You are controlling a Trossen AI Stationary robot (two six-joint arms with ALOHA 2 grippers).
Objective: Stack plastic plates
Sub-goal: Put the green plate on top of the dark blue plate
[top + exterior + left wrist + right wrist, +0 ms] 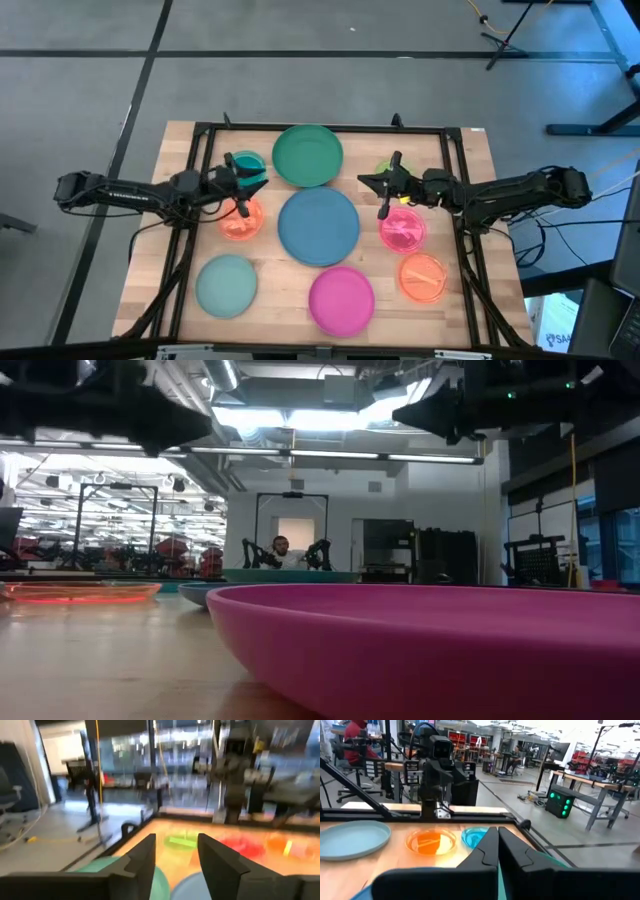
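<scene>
In the high view nine plates lie flat on the wooden table. The large ones are green [308, 155], blue [318, 226], pale teal [226, 285] and magenta [341, 298]. The small translucent ones are teal [247, 163], orange [240, 220], pink [403, 228], a second orange [424, 276] and lime [386, 168], which my right arm half hides. My left gripper [262, 180] is open [175, 855] in the air between the teal and orange plates. My right gripper [362, 182] is shut [498, 845] in the air beside the lime plate. The two grippers face each other.
A black frame [320, 128] runs round the table top. The magenta plate [420, 650] fills the near foreground of the low view. Beyond the table, people sit far back in the room [281, 550]. Bare wood shows between the plates.
</scene>
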